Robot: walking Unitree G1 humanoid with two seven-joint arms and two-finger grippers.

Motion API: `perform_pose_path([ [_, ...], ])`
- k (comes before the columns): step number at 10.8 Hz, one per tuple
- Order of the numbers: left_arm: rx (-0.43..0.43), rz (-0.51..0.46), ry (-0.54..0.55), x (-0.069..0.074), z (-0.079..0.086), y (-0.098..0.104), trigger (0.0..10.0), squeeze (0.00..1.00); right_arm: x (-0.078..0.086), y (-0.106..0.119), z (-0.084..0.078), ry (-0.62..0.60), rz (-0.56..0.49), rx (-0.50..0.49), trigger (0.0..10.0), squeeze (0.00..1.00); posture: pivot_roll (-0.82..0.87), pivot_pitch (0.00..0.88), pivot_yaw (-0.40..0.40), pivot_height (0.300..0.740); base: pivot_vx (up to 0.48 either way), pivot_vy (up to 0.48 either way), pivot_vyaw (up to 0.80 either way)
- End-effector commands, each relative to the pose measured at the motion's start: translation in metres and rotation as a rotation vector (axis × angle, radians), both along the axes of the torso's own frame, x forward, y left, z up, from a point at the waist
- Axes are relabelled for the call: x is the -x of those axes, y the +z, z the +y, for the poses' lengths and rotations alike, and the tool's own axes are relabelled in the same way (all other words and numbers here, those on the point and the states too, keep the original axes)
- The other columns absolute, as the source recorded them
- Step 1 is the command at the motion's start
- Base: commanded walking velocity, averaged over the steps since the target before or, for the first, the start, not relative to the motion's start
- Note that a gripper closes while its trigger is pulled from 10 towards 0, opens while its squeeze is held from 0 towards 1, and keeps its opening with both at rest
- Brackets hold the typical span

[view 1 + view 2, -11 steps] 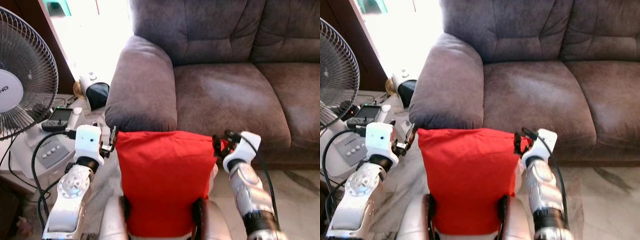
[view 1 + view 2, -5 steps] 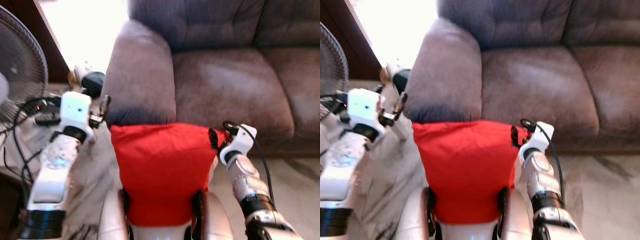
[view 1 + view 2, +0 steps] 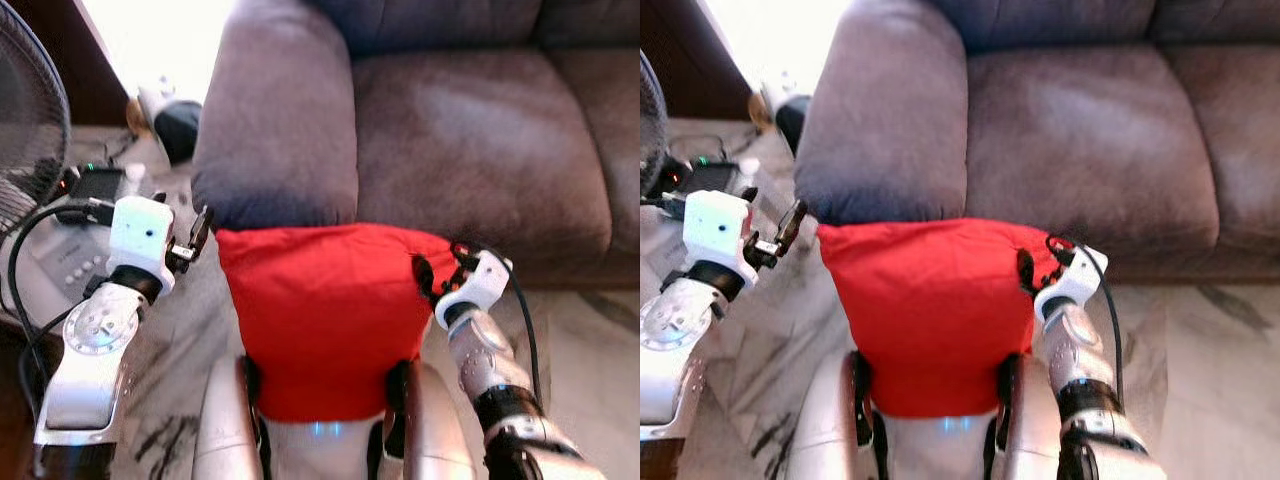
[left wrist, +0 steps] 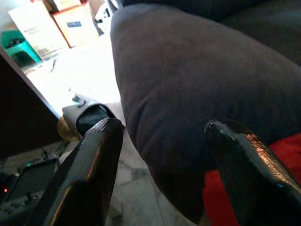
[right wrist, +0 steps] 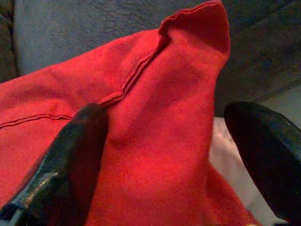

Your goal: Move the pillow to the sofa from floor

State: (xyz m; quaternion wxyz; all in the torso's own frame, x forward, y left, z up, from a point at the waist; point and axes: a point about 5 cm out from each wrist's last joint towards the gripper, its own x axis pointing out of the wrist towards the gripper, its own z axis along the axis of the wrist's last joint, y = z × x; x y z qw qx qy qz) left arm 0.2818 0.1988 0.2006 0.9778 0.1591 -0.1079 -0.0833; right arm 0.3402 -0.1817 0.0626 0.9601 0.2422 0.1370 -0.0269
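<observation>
The red pillow (image 3: 320,310) stands upright against my torso, its top edge just below the front of the grey sofa's armrest (image 3: 275,110). My right gripper (image 3: 440,272) is at the pillow's upper right corner. Its black fingers (image 5: 70,155) are spread wide, with the red fabric (image 5: 155,127) bulging between them. My left gripper (image 3: 200,230) hovers open to the left of the pillow, a short gap away, pointing at the armrest (image 4: 188,84) with nothing between its fingers (image 4: 89,174). The sofa seat (image 3: 480,130) lies beyond.
A standing fan (image 3: 25,130) and its grey base with cables (image 3: 60,250) crowd the left side. A dark device (image 3: 95,185) sits on the base, and a small white and black object (image 3: 170,115) lies on the floor beside the armrest. Marble floor (image 3: 590,330) lies to the right.
The view has moved in closer and tipped down. My left gripper has come off the pillow's upper left corner and swung outward. The right gripper stays at the right corner.
</observation>
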Motion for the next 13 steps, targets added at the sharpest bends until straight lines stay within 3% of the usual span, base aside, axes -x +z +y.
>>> perform_pose_path([
  [1,-0.003,-0.009,-0.005,0.004,0.001,0.007,10.0,0.00,0.003,-0.005,0.003,-0.003,0.005,-0.041,10.0,0.00,0.18,0.332,0.029,0.572,0.000,0.000,0.00],
  [3,-0.022,-0.049,-0.012,0.005,-0.004,0.015,10.0,0.00,-0.005,0.008,0.014,0.048,-0.091,-0.147,10.0,0.00,0.19,0.346,0.031,0.572,0.000,0.000,0.00],
  [5,-0.025,-0.045,-0.022,0.006,-0.007,0.016,10.0,0.00,-0.004,0.006,0.017,0.035,-0.090,-0.160,10.0,0.00,0.19,0.358,0.028,0.572,0.000,0.000,0.00],
  [6,-0.044,-0.037,-0.025,0.008,-0.008,0.014,10.0,0.00,0.000,0.002,0.017,0.045,-0.094,-0.112,0.0,0.00,0.18,0.357,0.026,0.572,0.000,0.000,0.00],
  [13,-0.084,-0.037,-0.041,0.000,-0.016,0.013,10.0,0.00,-0.002,0.003,0.012,0.051,-0.108,-0.056,0.0,0.00,0.17,0.305,0.027,0.572,0.000,0.000,0.00],
])
